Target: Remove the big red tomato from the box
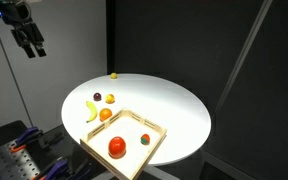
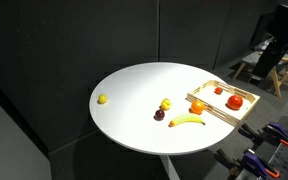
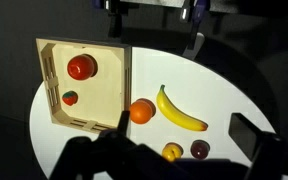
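We are looking at the black two-fingered pincer (image 1: 29, 48), which is hanging high in the air, well apart from everything on the table. Its fingers are standing wide apart and gripping nothing, and in the wrist view they are showing as large dark shapes in the lower half. Below it, a round white table (image 1: 174, 105) is carrying the box (image 3: 104, 95), a shallow square tray of light wood with low raised rims, which is sitting near the table's edge. Inside the box, the big red tomato (image 3: 81, 67), a glossy round red ball, is resting on the wooden floor towards one corner and, as far as we can tell, is not touching the walls. A smaller red-and-green toy piece (image 3: 71, 97) is lying near it but apart. Just outside the box wall, a round orange fruit (image 3: 142, 111) is sitting beside a curved yellow banana (image 3: 181, 108). A small yellow fruit (image 3: 172, 152) and a dark purple fruit (image 3: 200, 150) are lying further out, side by side. We are judging this to be the opening step, the approach, with nothing grasped yet. The next move is calling for travel over the box, centring above the tomato and lowering with the fingers straddling it. After that comes a gentle close, since a glossy ball may slip or roll, and a lift over the low rim, clear of the smaller piece.
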`<state>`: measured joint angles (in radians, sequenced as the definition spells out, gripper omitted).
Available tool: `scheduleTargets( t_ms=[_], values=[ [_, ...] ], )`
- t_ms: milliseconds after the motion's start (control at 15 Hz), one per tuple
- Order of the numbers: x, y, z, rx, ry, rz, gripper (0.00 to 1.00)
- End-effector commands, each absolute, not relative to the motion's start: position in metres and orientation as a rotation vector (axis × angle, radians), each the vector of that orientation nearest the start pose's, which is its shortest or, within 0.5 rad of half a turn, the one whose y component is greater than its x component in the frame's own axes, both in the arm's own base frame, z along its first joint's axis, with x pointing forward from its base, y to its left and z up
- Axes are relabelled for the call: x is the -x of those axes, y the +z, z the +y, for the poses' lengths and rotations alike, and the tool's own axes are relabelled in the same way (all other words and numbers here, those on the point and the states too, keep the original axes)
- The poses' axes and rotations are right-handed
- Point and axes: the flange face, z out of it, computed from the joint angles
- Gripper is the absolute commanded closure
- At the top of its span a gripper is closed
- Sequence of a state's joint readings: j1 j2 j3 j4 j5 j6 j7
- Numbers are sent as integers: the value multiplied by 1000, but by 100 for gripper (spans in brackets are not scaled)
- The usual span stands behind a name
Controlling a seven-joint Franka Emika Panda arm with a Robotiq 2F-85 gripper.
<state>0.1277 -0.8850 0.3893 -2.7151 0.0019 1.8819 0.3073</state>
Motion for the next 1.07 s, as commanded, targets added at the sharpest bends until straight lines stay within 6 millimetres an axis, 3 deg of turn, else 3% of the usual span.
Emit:
scheduleTargets(
  t_ms=[0, 467, 1000],
  values=[
    [-263, 459, 147, 3408, -193, -130, 0],
    [-265, 462, 145, 3398, -192, -121, 0],
    [-281, 484, 117, 3311, -184, -10, 0]
  ],
)
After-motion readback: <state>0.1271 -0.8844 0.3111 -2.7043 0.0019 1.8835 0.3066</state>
